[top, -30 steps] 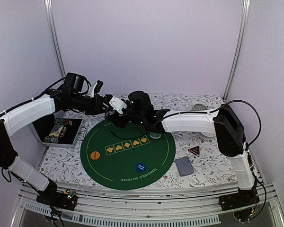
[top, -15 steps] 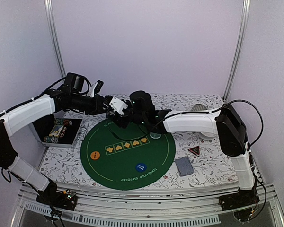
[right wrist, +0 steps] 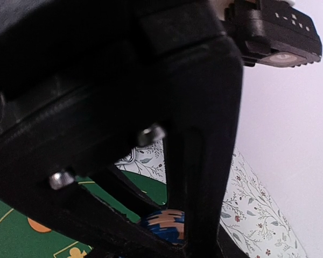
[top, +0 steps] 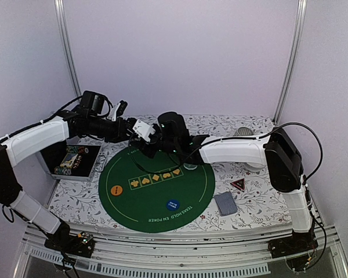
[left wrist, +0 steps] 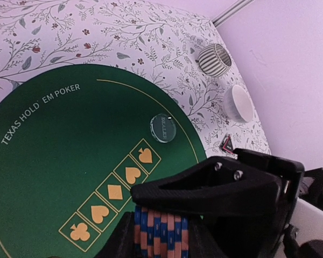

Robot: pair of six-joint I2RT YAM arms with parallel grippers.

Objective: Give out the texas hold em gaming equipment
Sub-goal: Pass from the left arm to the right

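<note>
Left pincer [top: 148, 136] clamps a striped chip stack [left wrist: 161, 235] — right pincer [top: 152, 145] flanks it, grip unclear.

A round green mat [top: 156, 197] is laid on the floral-clothed table [top: 261, 200]. A black box [top: 75, 161], triangle marker [top: 238, 185], card deck [top: 225, 203], bowl [left wrist: 238, 103] and cup [left wrist: 213, 59] are set around it.

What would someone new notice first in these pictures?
The left gripper and right gripper meet close together above the far edge of the round green mat, the left one clamping a stack of blue-and-orange striped chips. A clear disc lies by the gold suit squares.
</note>
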